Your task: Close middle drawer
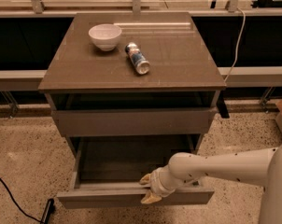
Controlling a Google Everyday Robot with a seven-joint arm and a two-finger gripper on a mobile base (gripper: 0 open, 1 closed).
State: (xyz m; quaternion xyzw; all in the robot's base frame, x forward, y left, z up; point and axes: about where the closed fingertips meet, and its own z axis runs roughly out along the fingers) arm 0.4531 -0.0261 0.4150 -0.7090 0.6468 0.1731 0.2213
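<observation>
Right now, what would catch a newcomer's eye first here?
The white robot arm reaching in from the right, its claw at the front edge of the middle drawer, which stands pulled far out of the cabinet. After that, the white bowl and a can lying on its side on the cabinet top.

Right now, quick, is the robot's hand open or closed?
Gripper: at the front edge of the pulled-out middle drawer; half open and closing.
</observation>
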